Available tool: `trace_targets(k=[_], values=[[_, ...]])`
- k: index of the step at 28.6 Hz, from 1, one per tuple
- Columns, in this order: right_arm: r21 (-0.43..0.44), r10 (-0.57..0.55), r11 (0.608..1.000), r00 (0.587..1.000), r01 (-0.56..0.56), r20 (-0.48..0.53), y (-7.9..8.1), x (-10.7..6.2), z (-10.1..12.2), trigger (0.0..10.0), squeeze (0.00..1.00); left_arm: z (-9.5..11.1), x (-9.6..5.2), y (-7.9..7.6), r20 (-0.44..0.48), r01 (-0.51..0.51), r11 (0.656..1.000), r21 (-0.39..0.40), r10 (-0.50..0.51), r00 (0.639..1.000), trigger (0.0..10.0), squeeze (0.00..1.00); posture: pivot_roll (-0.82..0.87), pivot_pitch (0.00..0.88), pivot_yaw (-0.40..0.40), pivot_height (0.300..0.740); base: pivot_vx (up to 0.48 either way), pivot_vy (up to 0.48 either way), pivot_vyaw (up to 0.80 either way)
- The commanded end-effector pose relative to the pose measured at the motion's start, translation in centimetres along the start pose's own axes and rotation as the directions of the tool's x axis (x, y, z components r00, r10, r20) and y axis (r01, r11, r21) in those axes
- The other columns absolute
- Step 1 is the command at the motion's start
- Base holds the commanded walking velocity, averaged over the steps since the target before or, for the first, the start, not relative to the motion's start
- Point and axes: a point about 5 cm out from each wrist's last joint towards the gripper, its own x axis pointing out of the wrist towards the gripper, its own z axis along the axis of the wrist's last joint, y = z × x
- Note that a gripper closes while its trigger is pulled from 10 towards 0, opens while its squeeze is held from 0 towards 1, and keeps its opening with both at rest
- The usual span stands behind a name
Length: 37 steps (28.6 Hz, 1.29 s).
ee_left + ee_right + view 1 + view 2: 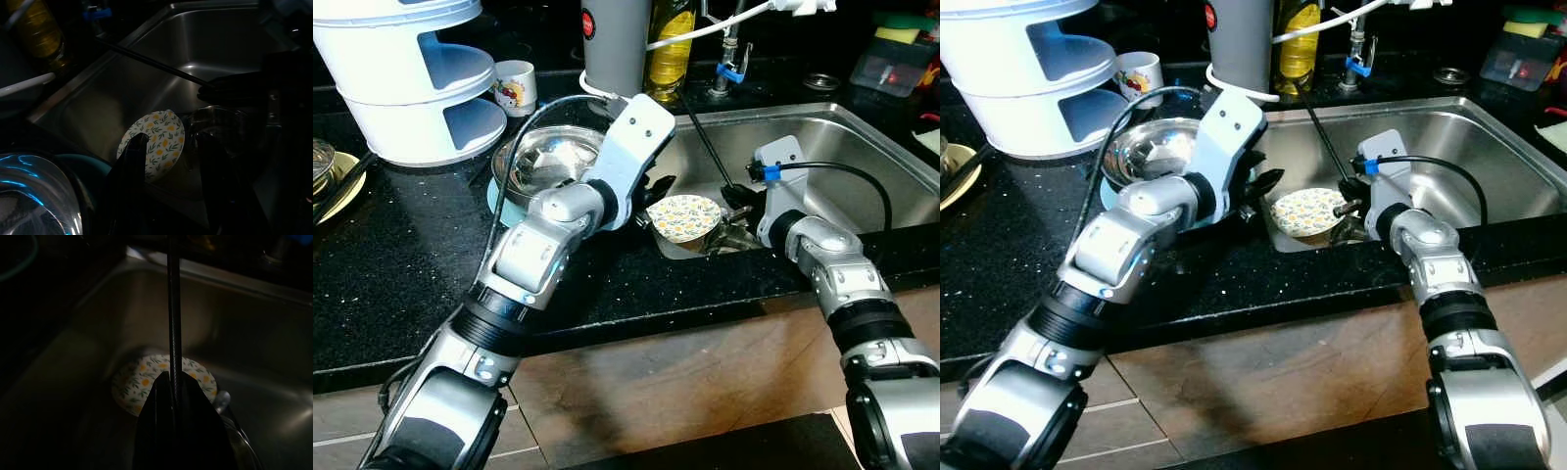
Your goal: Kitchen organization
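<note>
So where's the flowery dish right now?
The flowery dish lies in the sink's near left corner, between the left gripper and right gripper.

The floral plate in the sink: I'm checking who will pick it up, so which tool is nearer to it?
Right. The left tool is open well above the floral plate. The right tool, on its other side, is shut on a thin black rod.

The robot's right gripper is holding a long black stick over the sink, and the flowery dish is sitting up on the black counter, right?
Not quite. The right gripper does hold the black stick over the sink, but the flowery dish is down inside the sink at its left end, not on the black counter. The left eye view shows this.
</note>
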Motion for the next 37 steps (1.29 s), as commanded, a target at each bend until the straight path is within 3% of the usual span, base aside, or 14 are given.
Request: trace_targets(k=[1, 19, 20, 21, 22, 23, 24, 26, 27, 28, 34, 35, 37], values=[[-0.001, -0.003, 1.000, 0.995, 0.003, -0.103, 0.0, -0.4, -2.3, 10.0, 0.00, -0.7, 0.1, -0.5, -0.017, 0.030, 1.000, -0.001, -0.030, 0.999, 10.0, 0.00, 0.00, 0.212, 0.025, 0.740, 0.000, 0.000, 0.00], [-0.057, 0.007, 0.998, 0.975, -0.021, -0.223, -0.7, -0.2, -2.7, 10.0, 0.00, -1.0, 0.1, -0.5, -0.035, 0.076, 0.997, 0.014, -0.076, 0.997, 10.0, 0.00, 0.01, 0.220, 0.025, 0.740, 0.000, 0.000, 0.00], [-0.058, 0.011, 0.998, 0.974, -0.025, -0.228, -0.7, -0.1, -2.7, 10.0, 0.08, -1.0, 0.0, -0.5, -0.038, 0.081, 0.997, 0.011, -0.080, 0.996, 10.0, 0.00, 0.01, 0.220, 0.025, 0.740, 0.000, 0.000, 0.00], [-0.058, 0.013, 0.998, 0.973, -0.027, -0.232, -0.7, -0.1, -2.7, 10.0, 0.08, -1.0, 0.0, -0.5, -0.039, 0.083, 0.996, 0.010, -0.083, 0.996, 10.0, 0.00, 0.01, 0.220, 0.025, 0.740, 0.000, 0.000, 0.00], [-0.060, 0.010, 0.998, 0.972, -0.025, -0.234, -0.7, -0.1, -2.7, 10.0, 0.79, -1.0, 0.0, -0.4, -0.039, 0.085, 0.996, 0.008, -0.085, 0.996, 10.0, 0.00, 0.01, 0.220, 0.025, 0.740, 0.000, 0.000, 0.00], [-0.061, 0.007, 0.998, 0.972, -0.022, -0.236, -0.7, -0.1, -2.7, 10.0, 0.79, -1.0, 0.0, -0.4, -0.040, 0.086, 0.996, 0.006, -0.085, 0.996, 10.0, 0.00, 0.01, 0.220, 0.025, 0.740, 0.000, 0.000, 0.00], [-0.064, 0.003, 0.998, 0.971, -0.018, -0.238, -0.8, -0.1, -2.7, 10.0, 0.99, -0.9, 0.0, -0.3, -0.039, 0.084, 0.996, 0.006, -0.084, 0.996, 10.0, 0.00, 0.01, 0.218, 0.026, 0.740, 0.000, 0.000, 0.00], [-0.066, 0.000, 0.998, 0.971, -0.016, -0.239, -0.8, -0.1, -2.7, 10.0, 0.99, -0.9, 0.0, -0.2, -0.039, 0.083, 0.997, 0.006, -0.082, 0.996, 10.0, 0.00, 0.01, 0.218, 0.026, 0.740, 0.000, 0.000, 0.00], [-0.076, -0.007, 0.997, 0.971, -0.011, -0.240, -0.9, -0.1, -2.7, 10.0, 0.82, -0.9, 0.0, -0.1, -0.037, 0.082, 0.997, 0.004, -0.082, 0.996, 10.0, 0.00, 0.01, 0.218, 0.025, 0.740, 0.000, 0.000, 0.00], [-0.087, -0.017, 0.996, 0.970, -0.005, -0.243, -0.9, -0.1, -2.7, 10.0, 0.00, -0.7, 0.0, 0.0, -0.032, 0.083, 0.997, -0.005, -0.084, 0.996, 10.0, 0.00, 0.01, 0.217, 0.026, 0.740, 0.000, 0.000, 0.00], [-0.089, -0.080, 0.994, 0.980, 0.064, -0.185, -1.4, -0.1, -2.1, 10.0, 0.00, 0.2, -0.3, 0.9, 0.014, 0.071, 0.993, -0.092, -0.070, 0.997, 10.0, 0.00, 0.01, 0.218, 0.026, 0.740, 0.000, 0.000, 0.00], [-0.032, -0.110, 0.994, 0.992, 0.108, -0.060, -1.8, 0.1, -0.4, 10.0, 0.00, 1.8, -0.8, 2.5, 0.082, 0.028, 0.980, -0.197, -0.012, 0.997, 10.0, 0.00, 0.01, 0.217, 0.032, 0.740, 0.000, 0.000, 0.00], [0.060, -0.129, 0.990, 0.989, 0.124, 0.075, -2.0, 0.1, 1.4, 10.0, 0.00, 3.7, -2.0, 5.4, 0.153, -0.053, 0.954, -0.295, 0.102, 0.983, 10.0, 0.00, 0.01, 0.217, 0.032, 0.740, 0.000, 0.000, 0.00]])
